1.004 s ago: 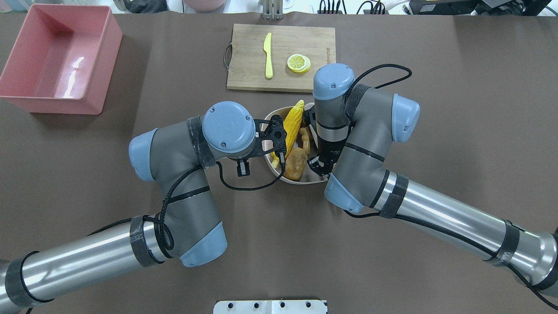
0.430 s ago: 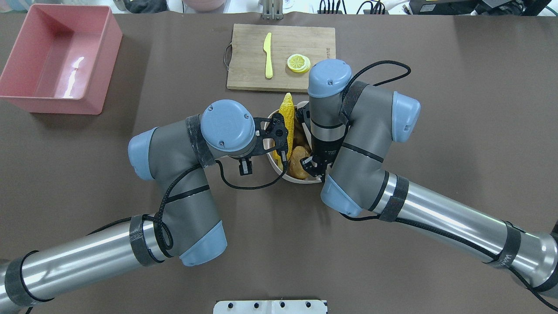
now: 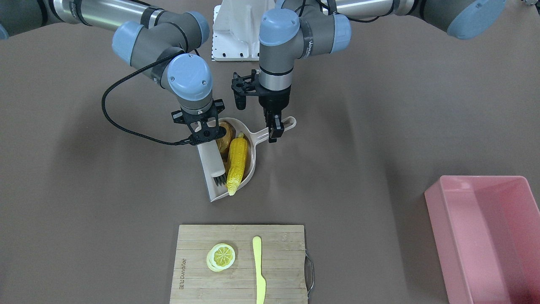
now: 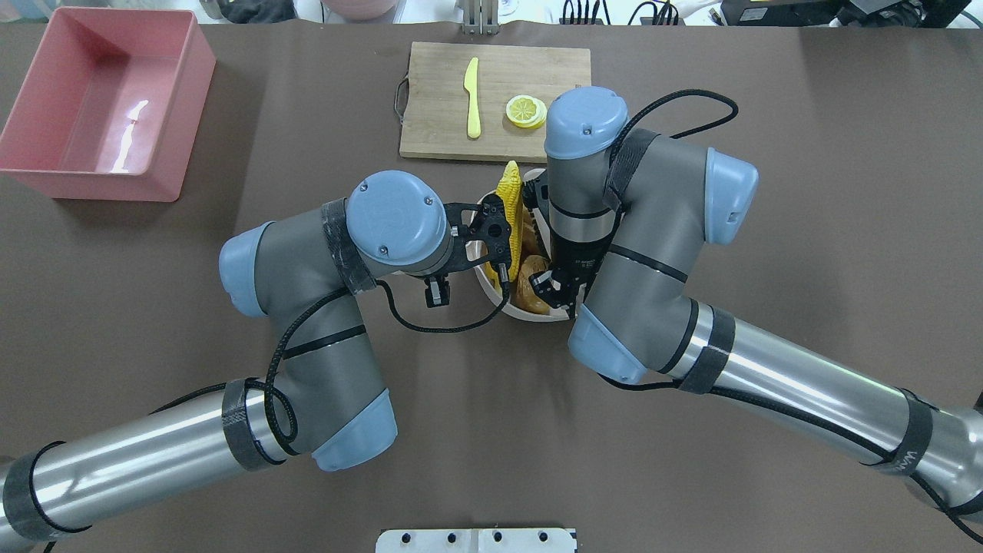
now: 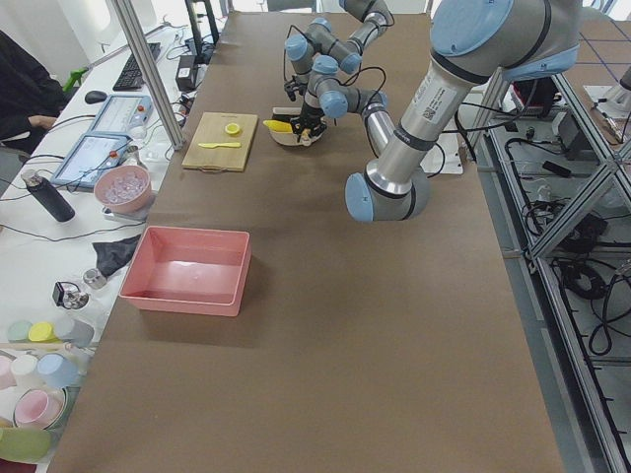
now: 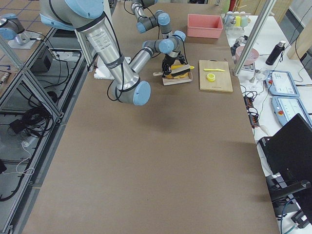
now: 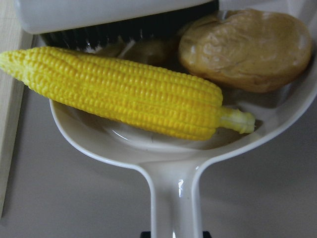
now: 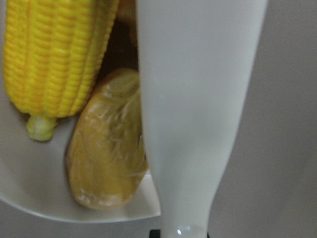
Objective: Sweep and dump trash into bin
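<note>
A beige dustpan (image 3: 252, 165) is held up above mid-table with the trash in it. The yellow corn cob (image 3: 237, 162) lies along the pan, and the brown potato (image 3: 226, 131) sits across the corn from the handle. A tan bit of ginger root (image 7: 148, 48) peeks out behind the corn. My left gripper (image 3: 275, 128) is shut on the dustpan handle (image 7: 176, 198). My right gripper (image 3: 206, 134) is shut on a white brush (image 3: 213, 162), whose bristles rest inside the pan beside the corn. The empty pink bin (image 4: 178, 115) stands at the far left corner, well apart.
A wooden cutting board (image 3: 280, 261) with a lemon slice (image 3: 221, 256) and a yellow-green knife (image 3: 258, 270) lies just beyond the dustpan's side. A white base plate (image 4: 476, 540) sits at the near edge. A seated person (image 5: 25, 89) and desk clutter are past the table's far side.
My right arm and brush have risen. The ginger root has slipped mostly out of sight. My left arm has moved only slightly.
</note>
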